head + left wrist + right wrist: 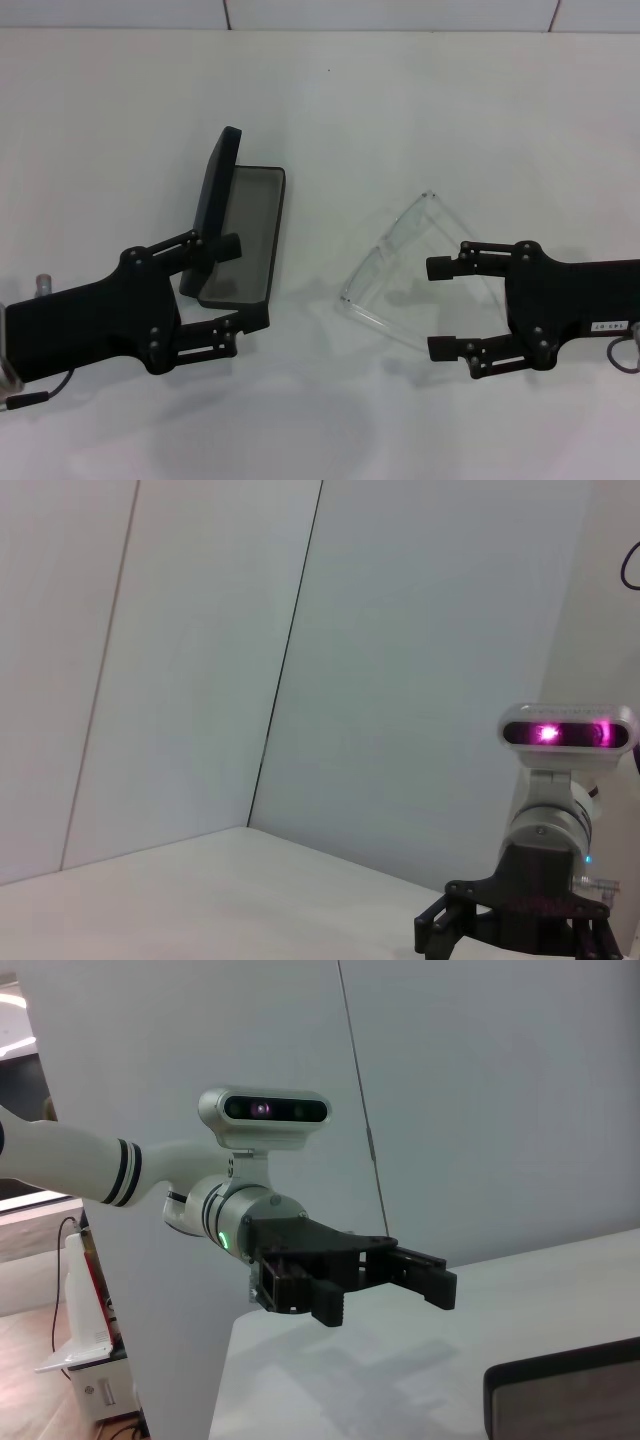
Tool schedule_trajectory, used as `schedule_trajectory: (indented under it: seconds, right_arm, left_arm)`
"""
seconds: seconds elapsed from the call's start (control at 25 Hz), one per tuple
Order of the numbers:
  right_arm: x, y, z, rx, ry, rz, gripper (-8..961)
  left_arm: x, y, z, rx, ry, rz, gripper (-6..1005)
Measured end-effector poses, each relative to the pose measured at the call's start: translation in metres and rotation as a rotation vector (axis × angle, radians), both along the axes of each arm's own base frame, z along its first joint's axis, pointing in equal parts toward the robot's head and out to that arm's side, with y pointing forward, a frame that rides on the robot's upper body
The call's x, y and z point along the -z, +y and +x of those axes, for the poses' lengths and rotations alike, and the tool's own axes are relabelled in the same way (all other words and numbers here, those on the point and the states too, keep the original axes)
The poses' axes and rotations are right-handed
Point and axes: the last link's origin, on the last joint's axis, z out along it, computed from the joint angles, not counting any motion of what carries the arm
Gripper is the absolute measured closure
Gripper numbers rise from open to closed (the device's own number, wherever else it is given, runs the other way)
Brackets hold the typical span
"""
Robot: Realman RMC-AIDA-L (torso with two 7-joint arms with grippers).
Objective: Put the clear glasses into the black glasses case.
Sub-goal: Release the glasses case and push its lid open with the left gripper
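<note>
We see the black glasses case (243,235) lying open on the white table (400,110), its lid raised on the side farthest from the clear glasses (395,275), which rest on the table just to the case's right, outside it. Our left gripper (235,282) sits at the case's near end with its fingers apart, one over the grey lining and one just past the near edge. Our right gripper (436,308) is on the far side of the glasses from the case, fingers spread wide and holding nothing.
</note>
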Motion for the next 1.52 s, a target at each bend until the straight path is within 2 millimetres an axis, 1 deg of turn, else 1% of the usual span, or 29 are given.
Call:
schedule_trajectory:
  seconds: [0.4, 0.6, 0.72, 0.8, 0.88, 0.96, 1.0, 1.12, 1.2, 1.28, 1.4, 1.52]
  right_arm:
    - [0.001, -0.002, 0.001, 0.006, 0.003, -0.005, 109]
    - [0.003, -0.003, 0.001, 0.019, 0.014, -0.014, 109]
    - [0.004, -0.003, 0.002, 0.031, 0.022, -0.013, 109]
    - [0.004, -0.003, 0.002, 0.036, 0.024, -0.016, 110]
    - [0.004, -0.003, 0.002, 0.041, 0.026, -0.019, 110]
    - [0.004, -0.002, 0.001, 0.044, 0.03, -0.019, 110]
    - [0.004, -0.002, 0.001, 0.045, 0.032, -0.018, 110]
    - [0.004, -0.002, 0.001, 0.046, 0.034, -0.017, 110]
    - [0.004, -0.001, 0.001, 0.047, 0.034, -0.015, 110]
    - [0.004, 0.0, 0.0, 0.047, 0.035, -0.015, 111]
    - [0.006, 0.001, -0.001, 0.057, 0.041, -0.018, 111]
    - [0.007, 0.001, -0.001, 0.069, 0.05, -0.024, 111]
  left_arm:
    - [0.0, -0.002, -0.001, 0.0, 0.001, 0.011, 147]
    - [-0.009, 0.004, -0.001, -0.021, -0.041, 0.07, 151]
    - [-0.023, 0.012, 0.007, -0.063, -0.132, 0.106, 153]
    - [-0.037, 0.023, 0.012, -0.118, -0.178, 0.097, 154]
    - [-0.052, 0.038, 0.018, -0.203, -0.206, 0.054, 155]
    - [-0.065, 0.054, 0.027, -0.275, -0.194, 0.003, 156]
    - [-0.07, 0.062, 0.034, -0.292, -0.161, -0.026, 157]
    - [-0.077, 0.077, 0.057, -0.318, -0.028, -0.085, 285]
    - [-0.077, 0.085, 0.071, -0.359, 0.082, -0.115, 370]
    - [-0.075, 0.092, 0.086, -0.414, 0.197, -0.133, 386]
    - [-0.067, 0.101, 0.106, -0.499, 0.349, -0.158, 411]
    - [-0.055, 0.109, 0.12, -0.575, 0.494, -0.153, 419]
